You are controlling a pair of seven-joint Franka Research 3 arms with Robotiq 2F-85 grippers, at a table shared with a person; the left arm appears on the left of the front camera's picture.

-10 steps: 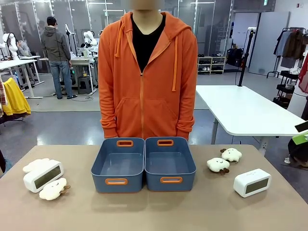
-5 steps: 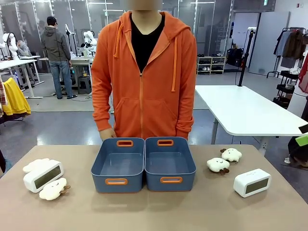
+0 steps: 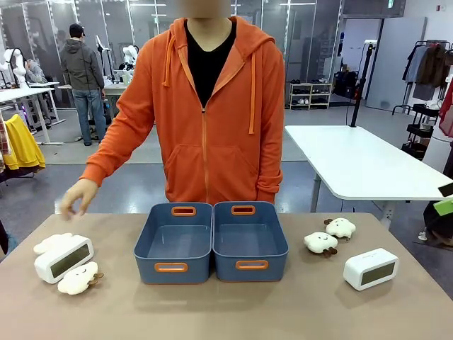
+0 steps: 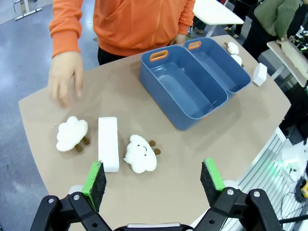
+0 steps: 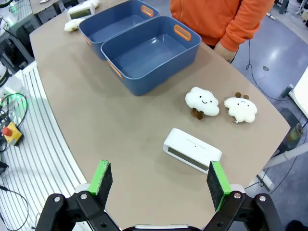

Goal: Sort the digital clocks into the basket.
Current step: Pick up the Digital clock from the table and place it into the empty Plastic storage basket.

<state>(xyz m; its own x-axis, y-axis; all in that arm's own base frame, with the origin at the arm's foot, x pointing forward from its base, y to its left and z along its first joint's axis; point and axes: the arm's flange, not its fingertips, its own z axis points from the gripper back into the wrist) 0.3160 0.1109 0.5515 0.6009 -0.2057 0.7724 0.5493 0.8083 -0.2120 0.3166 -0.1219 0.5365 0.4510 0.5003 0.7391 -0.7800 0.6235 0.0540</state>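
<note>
- The place looks like a research lab in a large open hall.
- Glass partition walls [image 3: 311,35] run along the top of the front view.
- A white work table [image 3: 361,163] stands at the middle right.
- A second person [image 3: 83,71] stands at a bench in the upper left.
- A clothes rack [image 3: 428,67] with hanging garments is at the upper right edge.
- A red stop button [image 5: 6,131] on a yellow box sits at the left edge of the right wrist view.

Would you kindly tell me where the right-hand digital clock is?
Front view: the digital clock lies far right, just right of a plush toy and clear of the right basket.
</note>
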